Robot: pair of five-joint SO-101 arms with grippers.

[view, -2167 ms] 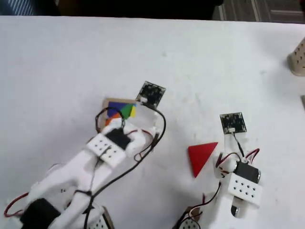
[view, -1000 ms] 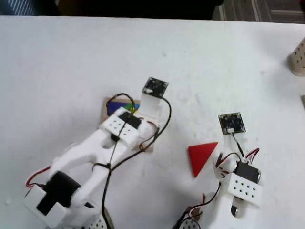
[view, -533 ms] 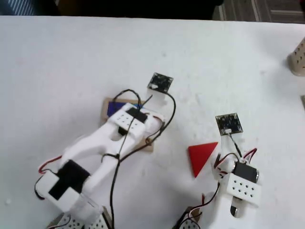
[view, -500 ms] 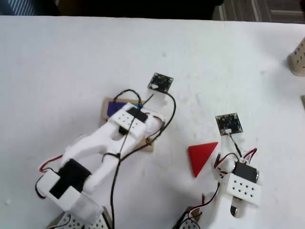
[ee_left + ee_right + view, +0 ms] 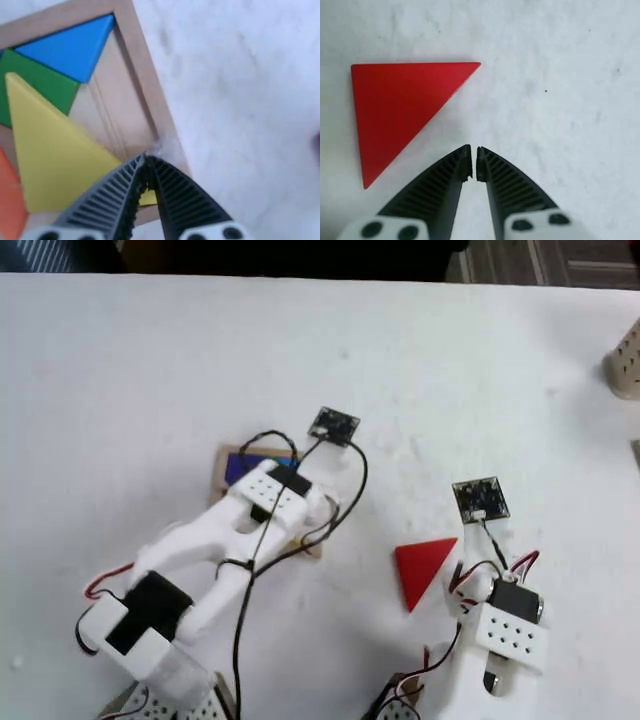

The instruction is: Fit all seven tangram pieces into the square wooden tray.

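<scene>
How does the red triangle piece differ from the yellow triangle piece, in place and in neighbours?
The red triangular piece lies on the bare white table; the yellow triangular piece lies inside the square wooden tray. The red one touches no other piece; the yellow one borders a green piece. Both are flat triangles.

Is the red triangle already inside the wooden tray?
No, the red triangle lies out on the white table, well apart from the wooden tray.
</scene>
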